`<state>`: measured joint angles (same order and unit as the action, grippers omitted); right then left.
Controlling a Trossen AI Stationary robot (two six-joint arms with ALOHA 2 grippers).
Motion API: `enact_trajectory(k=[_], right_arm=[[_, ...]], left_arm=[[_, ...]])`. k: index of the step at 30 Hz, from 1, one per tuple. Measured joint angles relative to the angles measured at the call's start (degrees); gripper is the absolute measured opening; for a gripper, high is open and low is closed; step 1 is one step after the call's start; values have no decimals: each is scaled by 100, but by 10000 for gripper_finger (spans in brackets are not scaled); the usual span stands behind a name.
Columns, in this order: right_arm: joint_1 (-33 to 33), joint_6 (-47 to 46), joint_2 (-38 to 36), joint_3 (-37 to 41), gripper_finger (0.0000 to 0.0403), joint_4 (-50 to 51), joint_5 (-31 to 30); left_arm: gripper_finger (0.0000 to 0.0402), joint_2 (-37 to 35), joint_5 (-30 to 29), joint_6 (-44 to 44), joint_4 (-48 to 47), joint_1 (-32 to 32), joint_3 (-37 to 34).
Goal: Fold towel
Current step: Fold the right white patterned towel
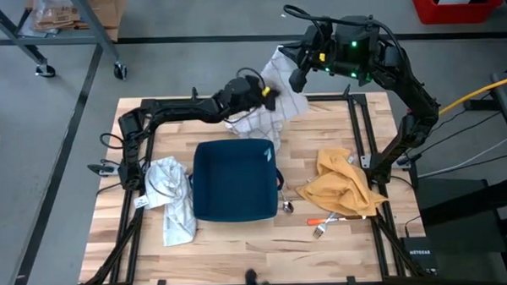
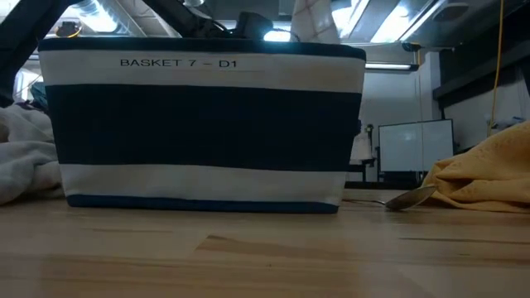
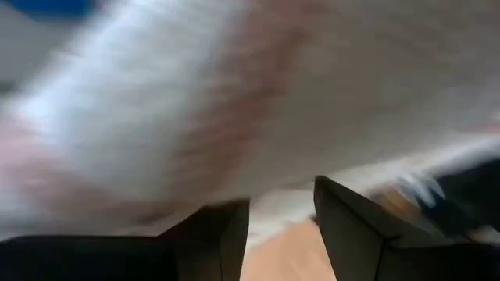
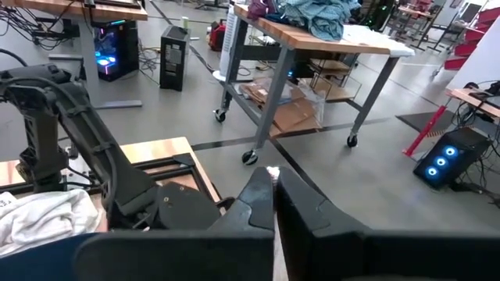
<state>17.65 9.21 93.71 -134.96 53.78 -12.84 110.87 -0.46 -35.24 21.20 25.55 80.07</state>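
Observation:
A white checked towel [image 1: 283,78] hangs over the table's far edge from my right gripper [image 1: 297,75], which is shut on its top. In the low view the towel [image 2: 312,18] shows above the basket, and its lower end is hidden behind the basket. My left gripper [image 1: 273,104] is at the towel's lower part. Its fingers stand open in the left wrist view [image 3: 281,209], with the blurred towel [image 3: 234,101] close in front of them. My right gripper pinches a small bit of the towel's upper edge [image 4: 272,171] between its two shut fingers, only a white tip showing past them. The towel hangs below the fingers, raised above the table. Whether my left gripper touches the towel I cannot tell.
A navy and white basket [image 1: 205,161] stands mid-table. A crumpled pale towel [image 1: 172,196] lies to its left, a yellow cloth [image 1: 344,186] to its right. A spoon [image 1: 287,206], a metal fork and an orange-handled utensil [image 1: 328,220] lie near the front.

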Motion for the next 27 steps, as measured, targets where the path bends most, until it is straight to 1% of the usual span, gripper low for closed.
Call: enact_trajectory(k=[7,9,11,13,15,17,20,22,27], right_arm=[[0,28,-21,0,3,125,-6],[0,58,-46,0,3,188,-60],[0,87,-70,0,3,238,-171],[0,134,-116,0,3,272,-216],[-6,138,-143,0,3,356,-215],[-5,138,-167,0,3,493,-209],[-4,138,-168,0,3,641,-212],[0,143,-169,0,3,656,-263],[0,357,-152,0,3,353,-364]], left_arm=[[136,-4,3127,-390,-141,-106,0],[136,-9,3907,-383,-139,-117,0],[136,-22,4359,-462,-223,-121,0],[133,-73,4403,-467,-537,-109,0],[126,-151,4247,-257,-1003,-52,0],[115,-246,3915,22,-1546,25,0],[95,-419,3225,307,-2259,82,0],[85,-472,3023,440,-2412,25,0],[71,-470,2931,644,-2178,-374,0]])
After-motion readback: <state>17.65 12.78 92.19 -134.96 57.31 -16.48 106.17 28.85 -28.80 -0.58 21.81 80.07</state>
